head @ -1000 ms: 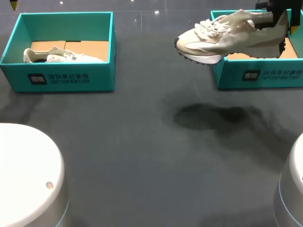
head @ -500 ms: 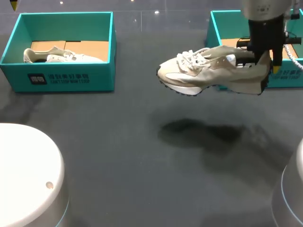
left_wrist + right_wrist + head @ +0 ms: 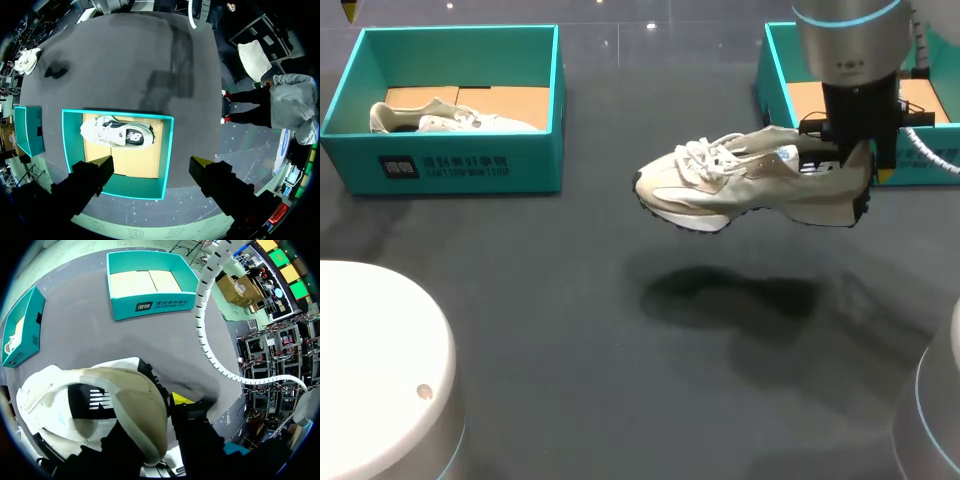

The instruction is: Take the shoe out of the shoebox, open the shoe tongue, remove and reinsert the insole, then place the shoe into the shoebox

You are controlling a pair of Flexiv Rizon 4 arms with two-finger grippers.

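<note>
Head view first: the right arm (image 3: 850, 40) had the shoe (image 3: 750, 185) up in the air, just outside the right shoebox (image 3: 770, 100), on the side facing the middle of the worktop (image 3: 570, 330), toe pointing away from that box. The right pincer (image 3: 855, 160) was clamped on the heel. A shadow (image 3: 730, 290) lay on the worktop below, so nothing had touched down. Well apart from the right shoebox stood the other shoebox (image 3: 470, 165), with a second shoe (image 3: 450, 118) inside.

By the look of it, step one was as good as done: shoe out. Setting it down, opening the tongue, pulling and refitting the insole, and the return to the box all looked yet to come.

Left wrist view: the left pincer (image 3: 152, 167) hovered above the other shoebox (image 3: 167, 150), fingers wide apart, gripping nothing. The second shoe (image 3: 117, 136) stood upright on the cardboard. A sliver of teal, presumably the right shoebox (image 3: 27, 130), sat far off and was cut short.

Right wrist view: the shoe (image 3: 100, 400) filled the space at the right pincer (image 3: 155, 415). One yellow fingertip (image 3: 182, 399) pressed the outside of the heel, while the other was hidden by the shoe. Ahead stood the right shoebox (image 3: 150, 302), showing bare cardboard. The insole could be seen inside the shoe, and the tongue was lost under the laces.
</note>
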